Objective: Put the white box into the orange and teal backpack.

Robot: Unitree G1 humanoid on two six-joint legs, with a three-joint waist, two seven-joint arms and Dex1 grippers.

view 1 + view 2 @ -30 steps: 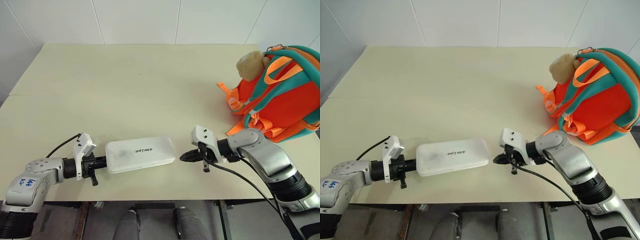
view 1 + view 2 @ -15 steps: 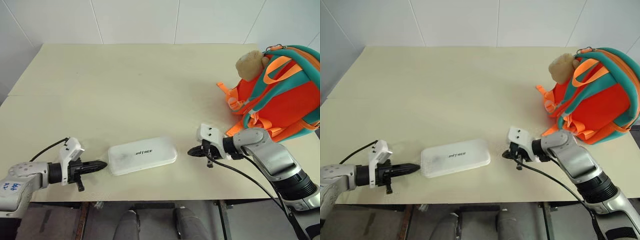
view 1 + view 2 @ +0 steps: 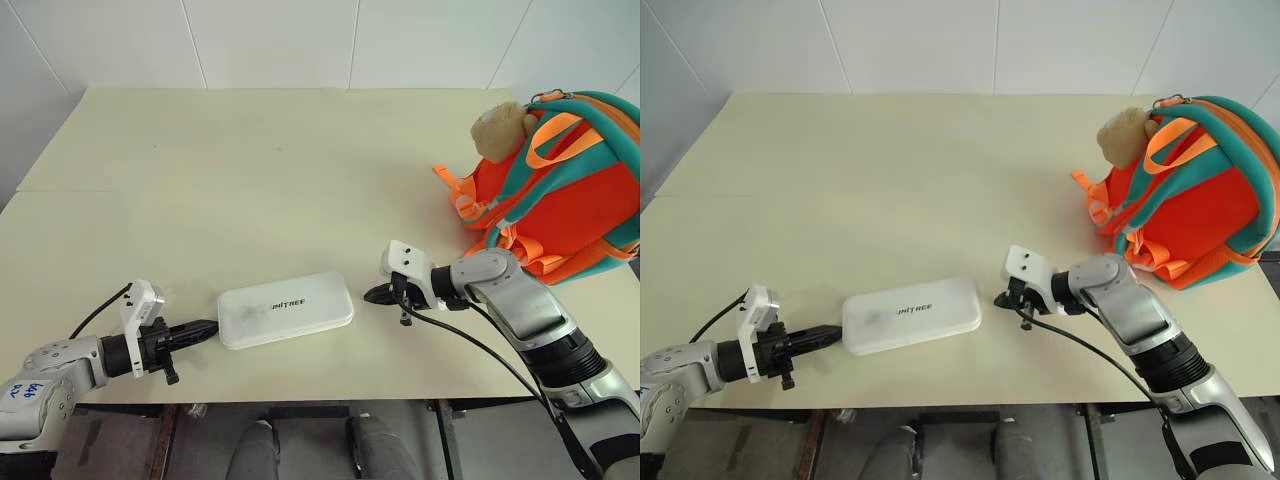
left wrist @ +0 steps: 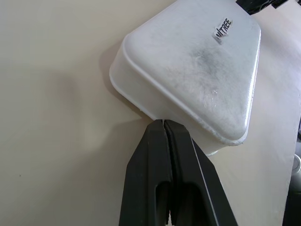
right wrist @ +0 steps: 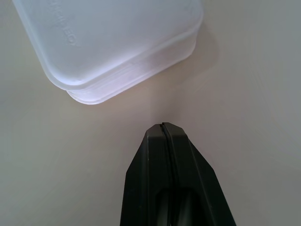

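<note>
Since a second ago left claw [image 3: 207, 328] has stayed by the white box [image 3: 286, 308]; before, its fingers sat at the box's left end. Now both fingers pressed together, tips at that end, holding nothing. Right claw [image 3: 377, 295] moved a bit farther up the desk [image 3: 250, 180], also fully closed and empty, just off the box's right end, small gap. Box lies flat near desk's front edge between the claws. Orange and teal backpack [image 3: 560, 190] stands at right edge, well apart from box.
</note>
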